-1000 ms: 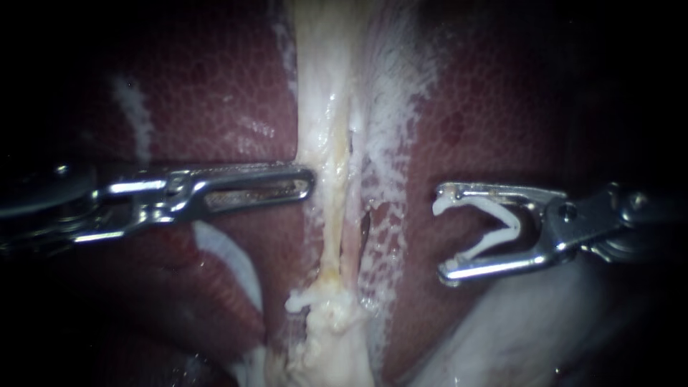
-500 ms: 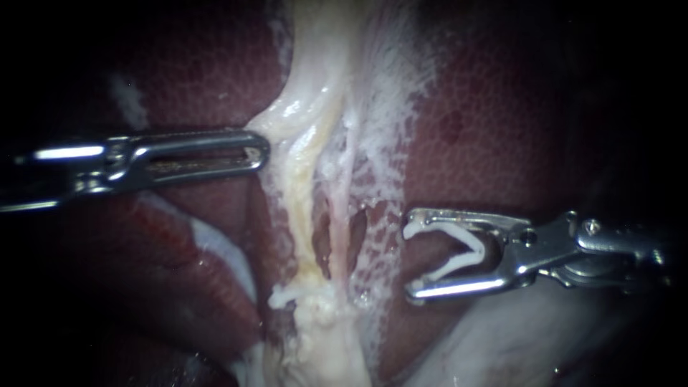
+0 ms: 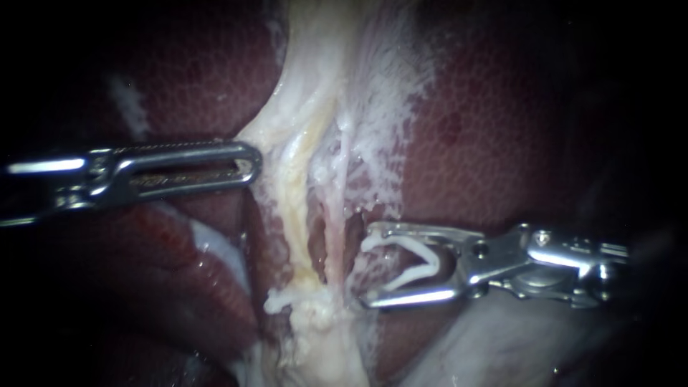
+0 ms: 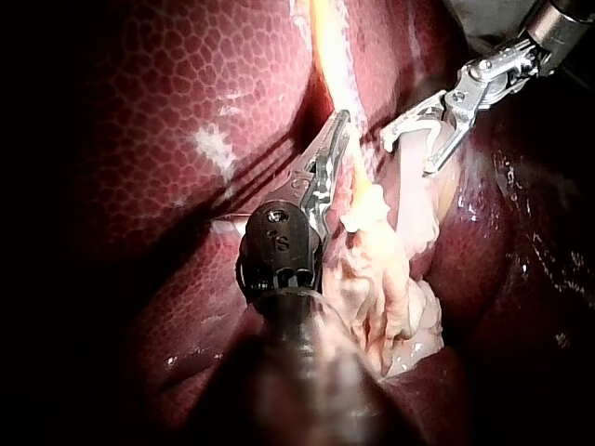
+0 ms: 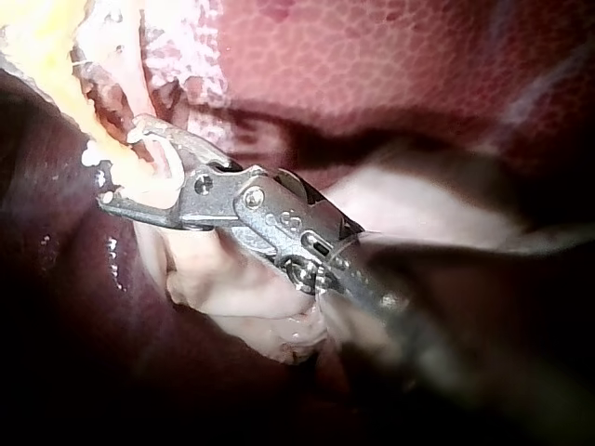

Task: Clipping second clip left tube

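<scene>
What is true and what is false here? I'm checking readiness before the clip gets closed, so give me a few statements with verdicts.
1. The right instrument holds a white clip between its jaws. True.
2. The left instrument has its jaws wide open. False: they are shut on the pale tissue, which is drawn toward it.
3. The white clip is closed round a tube. False: it gapes open, its tips at the edge of the pale tissue.
4. Dark red liver lies on both sides of the pale tissue. True.
</scene>
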Tool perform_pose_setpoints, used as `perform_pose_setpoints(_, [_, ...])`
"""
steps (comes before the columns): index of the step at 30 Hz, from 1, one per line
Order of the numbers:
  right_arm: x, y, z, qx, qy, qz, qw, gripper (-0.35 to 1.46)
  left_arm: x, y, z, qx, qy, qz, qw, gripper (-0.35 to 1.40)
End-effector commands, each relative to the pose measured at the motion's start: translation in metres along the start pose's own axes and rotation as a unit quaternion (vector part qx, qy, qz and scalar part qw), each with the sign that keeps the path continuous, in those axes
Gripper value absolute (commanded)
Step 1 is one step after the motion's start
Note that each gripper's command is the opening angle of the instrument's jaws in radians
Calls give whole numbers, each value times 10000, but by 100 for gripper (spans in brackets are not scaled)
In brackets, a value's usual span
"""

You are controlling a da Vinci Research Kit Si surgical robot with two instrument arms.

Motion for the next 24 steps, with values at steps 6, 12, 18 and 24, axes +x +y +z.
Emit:
perform_pose_setpoints(6, [-10,8,17,28,-29,23,10000,59,0,-4,0,17,3,5,10000,-35])
perform_pose_setpoints(12, [-15,13,26,73,-53,34,10000,59,0,-6,0,17,3,7,10000,-35])
perform_pose_setpoints(18, [-16,17,35,100,-58,25,9999,59,0,-9,0,29,5,9,10000,-35])
perform_pose_setpoints(24, [-17,19,52,174,-85,34,9998,59,1,-10,1,28,4,12,10000,-35])
